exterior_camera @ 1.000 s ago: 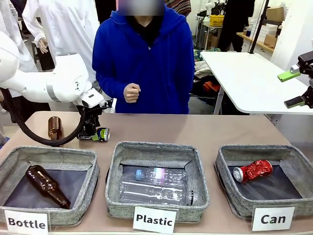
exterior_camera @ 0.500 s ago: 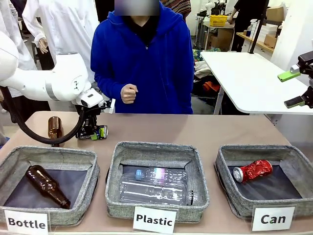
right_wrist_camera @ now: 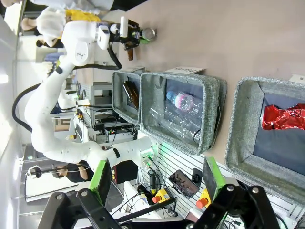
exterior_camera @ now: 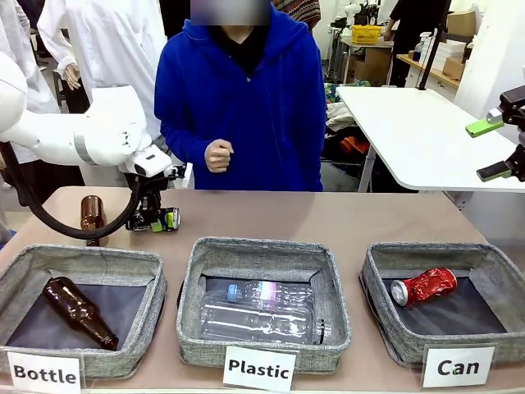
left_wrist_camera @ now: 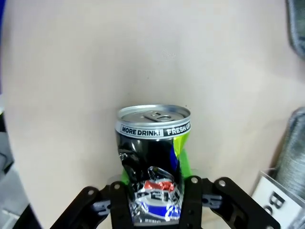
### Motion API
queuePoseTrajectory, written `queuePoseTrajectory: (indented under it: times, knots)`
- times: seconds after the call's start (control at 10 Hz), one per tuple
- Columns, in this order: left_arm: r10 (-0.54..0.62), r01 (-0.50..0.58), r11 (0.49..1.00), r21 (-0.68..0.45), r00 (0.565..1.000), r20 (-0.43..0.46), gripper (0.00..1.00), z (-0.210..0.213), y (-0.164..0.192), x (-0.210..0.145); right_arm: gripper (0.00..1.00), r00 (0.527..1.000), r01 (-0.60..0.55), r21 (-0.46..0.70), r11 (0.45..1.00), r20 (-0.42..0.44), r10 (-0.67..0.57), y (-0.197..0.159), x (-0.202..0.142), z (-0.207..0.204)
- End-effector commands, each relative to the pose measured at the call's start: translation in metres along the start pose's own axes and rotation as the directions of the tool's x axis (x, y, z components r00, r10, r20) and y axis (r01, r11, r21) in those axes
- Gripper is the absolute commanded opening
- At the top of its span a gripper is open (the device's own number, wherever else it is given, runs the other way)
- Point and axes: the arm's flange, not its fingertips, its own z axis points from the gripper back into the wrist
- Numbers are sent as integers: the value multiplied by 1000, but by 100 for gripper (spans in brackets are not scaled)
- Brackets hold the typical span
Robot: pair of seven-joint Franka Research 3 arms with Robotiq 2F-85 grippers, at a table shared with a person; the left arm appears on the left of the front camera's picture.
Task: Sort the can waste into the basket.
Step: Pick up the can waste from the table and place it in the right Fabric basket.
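Observation:
My left gripper (exterior_camera: 162, 220) is at the table's far left, shut on the dark dented can (exterior_camera: 171, 219). In the left wrist view the can (left_wrist_camera: 152, 152), with blue, white and yellow-green print, sits between the black fingers of the left gripper (left_wrist_camera: 155, 202), silver end pointing away. I cannot tell whether it touches the tabletop. A shiny red can (exterior_camera: 425, 285) lies in the basket (exterior_camera: 382, 261) with the "Can" card at the right. My right gripper (exterior_camera: 495, 148) hangs open, high at the right edge. The right wrist view looks past the right gripper (right_wrist_camera: 157, 179) at the red can (right_wrist_camera: 285, 117).
A brown bottle (exterior_camera: 91, 213) lies on the table left of my left gripper. The "Plastic" bin (exterior_camera: 264, 253) holds clear bottles, and the "Bottle" bin (exterior_camera: 82, 256) holds a brown bottle. A person in a blue hoodie stands at the far side with a fist (exterior_camera: 219, 155) raised.
The left gripper has closed on the dark can. The right arm has not moved.

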Motion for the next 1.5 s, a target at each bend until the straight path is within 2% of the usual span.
queuePoseTrajectory:
  times: [0.0,0.1,0.2,0.3,0.4,0.5,0.7,0.8,0.9,1.0,1.1,1.2,1.3,1.4]
  knots:
    - [114,-119,992,48,990,84,0,70,-29,-23,100,1000,-17,-7,1000,-9,17,0,1,4]
    - [190,-198,979,55,973,133,0,117,-52,-42,100,1000,-17,-7,1000,-9,17,0,1,4]
    - [183,-187,982,6,969,163,0,150,-81,-57,100,1000,-17,-7,1000,-9,17,0,1,4]
    - [131,-125,991,-43,976,175,0,172,-117,-72,100,1000,-17,-7,1000,-9,17,0,1,4]
    - [112,-99,992,-82,978,176,0,185,-155,-87,100,1000,-17,-7,1000,-9,17,0,1,4]
    - [125,-116,991,-70,980,157,0,192,-191,-103,100,1000,-17,-7,1000,-9,17,0,1,4]
    - [48,-24,994,-107,973,225,0,193,-254,-123,100,1000,-17,-7,1000,-9,17,0,1,4]
    - [10,11,997,-81,969,246,0,189,-277,-129,100,1000,-17,-7,1000,-9,17,0,1,4]
    - [-1,19,998,-64,962,273,0,188,-280,-135,100,1000,-17,-7,1000,-9,17,0,1,4]
    - [78,-67,997,-44,940,333,0,192,-255,-137,100,1000,-17,-7,1000,-9,17,0,1,4]
    - [38,-12,994,-106,967,250,0,189,-278,-128,100,1000,-17,-7,1000,-9,17,0,1,4]
    - [38,-12,994,-106,967,250,0,189,-278,-128,100,1000,-17,-7,1000,-9,17,0,1,4]
    - [48,-27,996,-79,958,282,42,191,-279,-135,100,1000,-17,-7,1000,-9,17,0,1,4]
    - [-53,94,985,-143,962,268,42,181,-265,-118,100,1000,-17,-7,1000,-9,17,0,1,4]
